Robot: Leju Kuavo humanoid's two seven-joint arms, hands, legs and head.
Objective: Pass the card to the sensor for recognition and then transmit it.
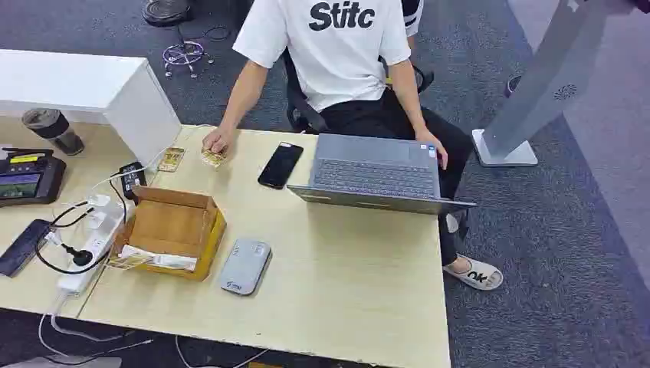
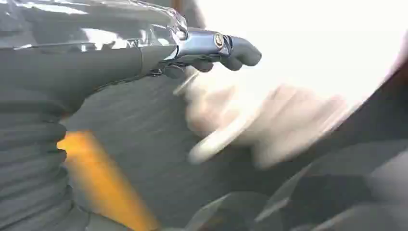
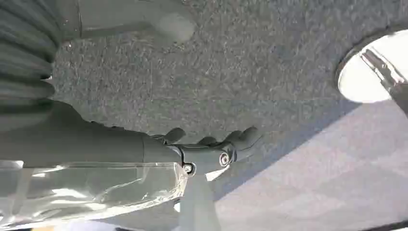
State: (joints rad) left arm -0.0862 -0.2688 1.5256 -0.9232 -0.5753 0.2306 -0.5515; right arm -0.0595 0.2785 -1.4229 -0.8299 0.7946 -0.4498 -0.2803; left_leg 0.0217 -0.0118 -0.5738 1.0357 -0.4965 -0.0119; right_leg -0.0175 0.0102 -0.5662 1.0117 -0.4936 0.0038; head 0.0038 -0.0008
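A small gold card (image 1: 170,159) lies flat on the table (image 1: 345,268); both hands (image 2: 211,50) (image 3: 211,149) hang empty, fingers apart.

A pale wood-grain table (image 1: 337,261) is seen; on it a grey laptop (image 1: 375,172), black phone (image 1: 280,164), yellow-sided brown box (image 1: 172,230); a white, black-lettered shirt (image 1: 333,46) at 12 o'clock.

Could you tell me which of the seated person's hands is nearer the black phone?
Their right hand, at a card near the phone; their left hand is at the laptop, on its side away from the phone.
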